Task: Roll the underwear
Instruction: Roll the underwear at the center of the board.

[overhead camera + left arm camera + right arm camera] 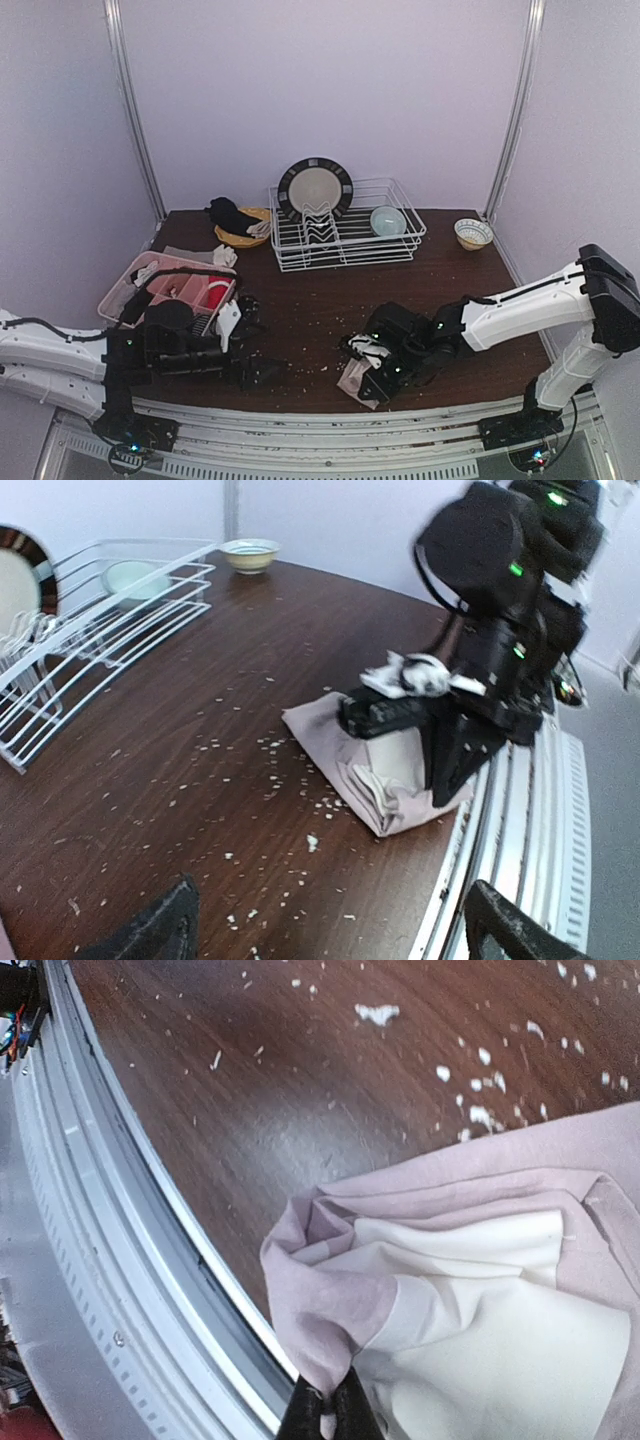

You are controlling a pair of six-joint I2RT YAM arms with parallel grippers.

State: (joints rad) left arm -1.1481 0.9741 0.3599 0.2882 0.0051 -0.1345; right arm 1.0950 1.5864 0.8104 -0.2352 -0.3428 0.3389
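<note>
The underwear (385,770) is a pale pink and white folded cloth at the table's near edge, also in the top view (356,378) and the right wrist view (470,1290). My right gripper (325,1412) is shut, pinching a corner of the pink fabric and holding it up in a bunch; it sits over the cloth in the top view (385,375). My left gripper (262,372) is open and empty, low over the table to the left of the underwear, with its fingertips (150,930) spread wide apart.
A white wire dish rack (345,235) with a plate and a bowl stands at the back. A pink basket (165,285) sits at the left, a small bowl (473,233) at the back right. Crumbs litter the wood. The metal rail (110,1260) runs along the table's near edge.
</note>
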